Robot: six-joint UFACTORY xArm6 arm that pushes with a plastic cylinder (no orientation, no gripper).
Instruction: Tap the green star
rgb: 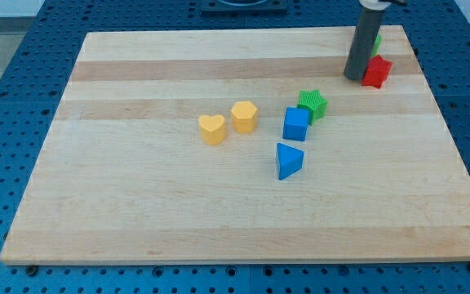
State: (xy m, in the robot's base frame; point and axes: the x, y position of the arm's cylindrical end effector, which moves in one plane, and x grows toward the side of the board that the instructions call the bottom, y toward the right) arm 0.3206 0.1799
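My tip (355, 77) rests on the board (137, 204) near the view's top right, touching a red block (376, 71). The green star (312, 104) lies below-left, apart from it, touching a blue cube (296, 124). There are no jaws, only the rod.

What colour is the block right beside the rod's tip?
Red: the red block sits just right of my tip, seen in the camera view.
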